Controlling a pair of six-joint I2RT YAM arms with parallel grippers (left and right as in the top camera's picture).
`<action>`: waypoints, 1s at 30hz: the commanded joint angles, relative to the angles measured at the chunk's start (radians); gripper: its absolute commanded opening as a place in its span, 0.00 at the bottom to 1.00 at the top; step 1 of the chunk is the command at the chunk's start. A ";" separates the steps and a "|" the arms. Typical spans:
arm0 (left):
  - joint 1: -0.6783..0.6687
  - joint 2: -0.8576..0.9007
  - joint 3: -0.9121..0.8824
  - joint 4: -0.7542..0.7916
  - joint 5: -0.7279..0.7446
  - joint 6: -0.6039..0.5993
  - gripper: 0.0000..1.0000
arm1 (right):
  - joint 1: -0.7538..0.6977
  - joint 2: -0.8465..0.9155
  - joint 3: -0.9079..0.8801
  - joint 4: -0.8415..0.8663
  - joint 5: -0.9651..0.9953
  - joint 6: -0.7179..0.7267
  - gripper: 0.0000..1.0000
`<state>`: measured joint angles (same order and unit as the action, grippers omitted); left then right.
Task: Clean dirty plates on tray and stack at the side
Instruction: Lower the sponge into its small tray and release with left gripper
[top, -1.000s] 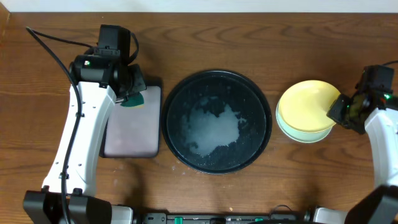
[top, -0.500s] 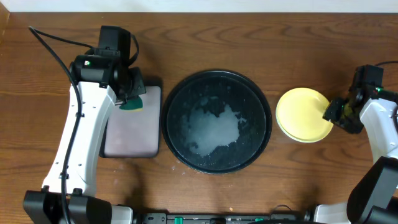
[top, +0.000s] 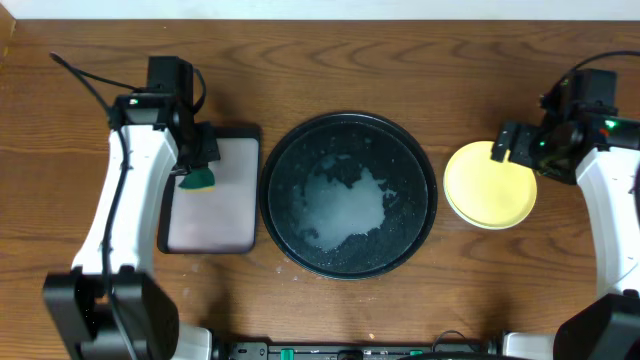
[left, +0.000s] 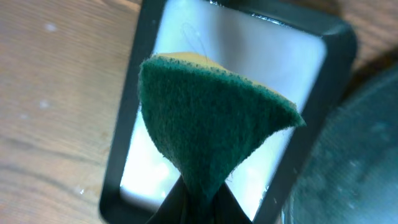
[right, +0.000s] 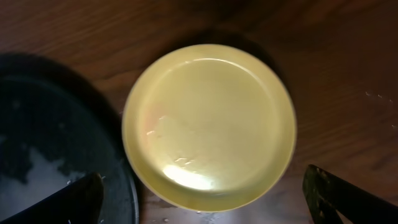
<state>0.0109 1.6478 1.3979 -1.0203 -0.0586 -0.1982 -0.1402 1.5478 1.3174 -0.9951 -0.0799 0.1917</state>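
The tray (top: 349, 116) is a large round black dish with a raised rim, lying flat at the middle of the desk (top: 330, 60); a whitish wet smear spreads over its floor, with small flecks around it. Just to its right, close but apart, a small round shallow yellow plate (top: 488, 188) lies level and face-up – glossy, with a wet patch on its inner surface. A thin pale edge shows under its near rim, so it rests on something of like size.

Overhead and close right wrist share plates (top: 489, 186).
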 joint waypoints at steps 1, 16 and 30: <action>0.001 0.075 -0.037 0.058 0.025 0.023 0.07 | 0.045 -0.008 0.011 -0.016 -0.011 -0.018 0.99; 0.001 0.304 -0.046 0.111 0.071 0.022 0.49 | 0.071 -0.008 0.011 -0.056 0.000 -0.029 0.99; 0.001 0.117 0.066 -0.018 0.074 0.022 0.76 | 0.071 -0.119 0.011 -0.092 -0.012 -0.028 0.99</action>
<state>0.0113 1.8812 1.4178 -1.0271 0.0196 -0.1806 -0.0742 1.5074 1.3174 -1.0813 -0.0864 0.1741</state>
